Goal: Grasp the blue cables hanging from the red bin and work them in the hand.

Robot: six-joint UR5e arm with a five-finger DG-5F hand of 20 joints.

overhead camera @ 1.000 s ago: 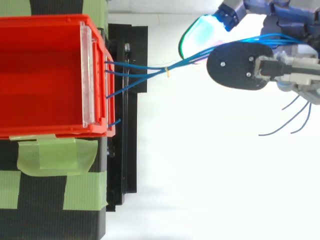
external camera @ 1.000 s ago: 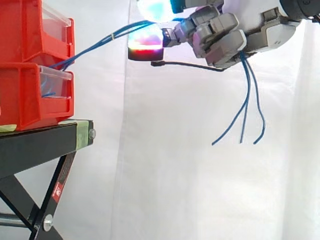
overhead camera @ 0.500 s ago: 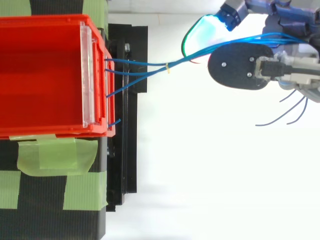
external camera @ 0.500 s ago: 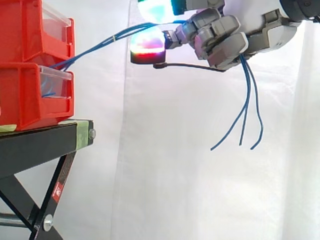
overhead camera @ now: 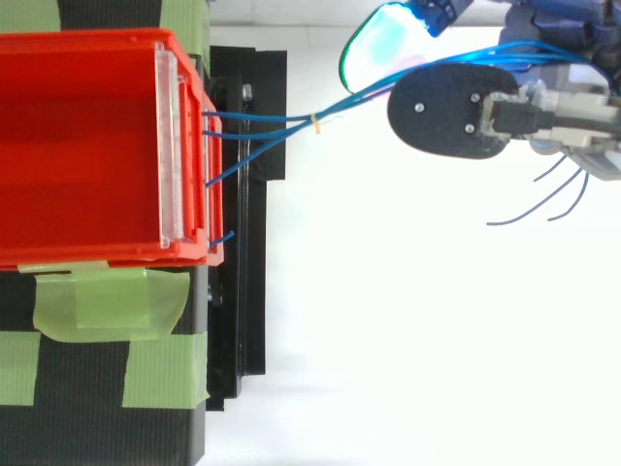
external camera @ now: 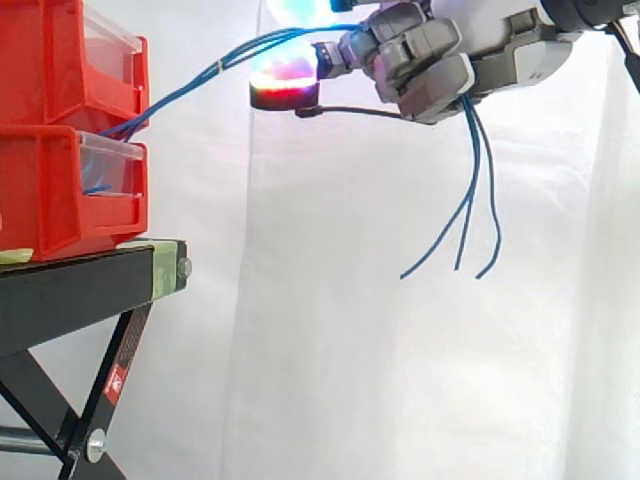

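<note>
Side view. Upper right of the frame: grey robot hand (external camera: 430, 60), fingers curled shut round a bundle of thin blue cables (external camera: 180, 92), one glowing red-and-magenta fingertip pad (external camera: 285, 84) stretched out leftward at upper centre. Left edge: two stacked red plastic bins (external camera: 50, 200) on a black metal stand (external camera: 70, 295), a strip of green tape (external camera: 160, 268) at the stand's corner. Cables slanting from between the bins up and rightward across the white curtain (external camera: 350, 380) into the hand. Below the curled fingers, three loose ends hanging free at centre right, touching nothing.

Top view. Left half: top one of the red plastic bins (overhead camera: 97, 41), clear plastic front panel (overhead camera: 171, 146) along its right side, green tape (overhead camera: 107, 303) on the stand (overhead camera: 247, 291) at lower left. Cables (overhead camera: 262, 124) leaving the bin's front at separate spots, gathered by a small yellow band (overhead camera: 314, 120) at upper centre, then passing rightward under a black oval pad into the hand (overhead camera: 558, 121) at the upper right edge. Green-cyan glowing pad (overhead camera: 376, 44) at top centre, just above the cables. Loose ends curving out below the hand, well apart from the bin.
</note>
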